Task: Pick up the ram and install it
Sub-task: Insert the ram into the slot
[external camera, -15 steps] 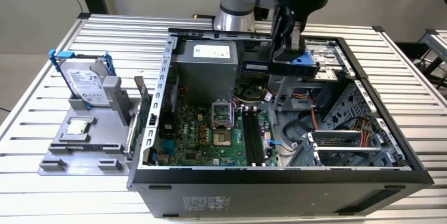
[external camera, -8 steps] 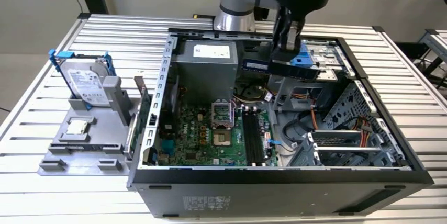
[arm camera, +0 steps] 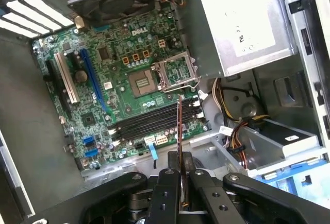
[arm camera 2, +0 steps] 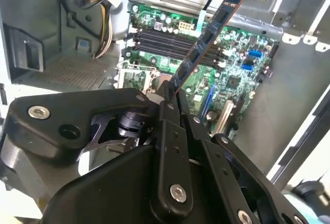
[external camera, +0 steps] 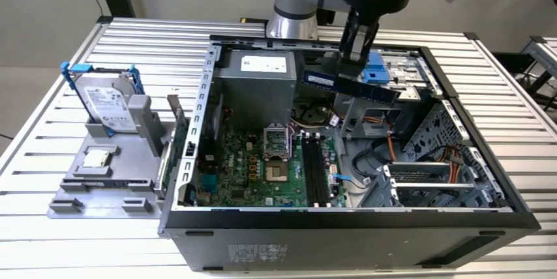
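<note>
My gripper [external camera: 355, 62] is shut on the ram [external camera: 350, 87], a long dark stick with a pale label. It hangs in the air, slightly tilted, over the open computer case [external camera: 348, 217], above the back of the motherboard [external camera: 261, 175]. The black memory slots [external camera: 315, 169] lie lower, towards the front of the case. In the second wrist view the ram [arm camera 2: 206, 38] runs out from the gripper [arm camera 2: 172, 94] across the slots [arm camera 2: 162, 38]. In the first wrist view the ram [arm camera: 179, 123] is edge-on above the slots [arm camera: 154, 122], clamped in the gripper [arm camera: 179, 158].
A silver hard drive in a blue frame [external camera: 106, 100] and a small processor chip [external camera: 96, 158] sit on a grey fixture on the exterior view's left. Inside the case are the power supply [external camera: 259, 80], the open processor socket [external camera: 276, 143], cable bundles [external camera: 383, 155] and a drive cage [external camera: 435, 181].
</note>
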You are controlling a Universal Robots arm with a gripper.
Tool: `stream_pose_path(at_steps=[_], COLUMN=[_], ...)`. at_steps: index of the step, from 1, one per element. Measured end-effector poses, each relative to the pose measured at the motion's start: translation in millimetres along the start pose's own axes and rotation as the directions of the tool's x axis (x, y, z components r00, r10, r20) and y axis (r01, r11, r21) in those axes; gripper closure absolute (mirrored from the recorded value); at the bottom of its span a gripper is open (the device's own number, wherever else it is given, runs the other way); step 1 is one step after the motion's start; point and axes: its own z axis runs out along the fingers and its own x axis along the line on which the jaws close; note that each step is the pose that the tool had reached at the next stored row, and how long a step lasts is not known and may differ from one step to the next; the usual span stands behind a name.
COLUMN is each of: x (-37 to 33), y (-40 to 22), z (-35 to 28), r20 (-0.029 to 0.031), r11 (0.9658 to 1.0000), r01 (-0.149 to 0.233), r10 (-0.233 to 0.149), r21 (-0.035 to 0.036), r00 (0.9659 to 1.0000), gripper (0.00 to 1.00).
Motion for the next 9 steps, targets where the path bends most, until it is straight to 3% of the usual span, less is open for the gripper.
stream_pose_path(at_steps=[4, 9], x=[0.0, 0.0], y=[0.0, 0.0], z=[-0.1, -0.1], r20=[0.0004, 0.0013], r11=[0.9978, 0.9892], r01=[-0.066, -0.147], r10=[0.066, 0.147], r21=[0.0017, 0.0038], r00=[0.9978, 0.9892], gripper=[1.0, 1.0])
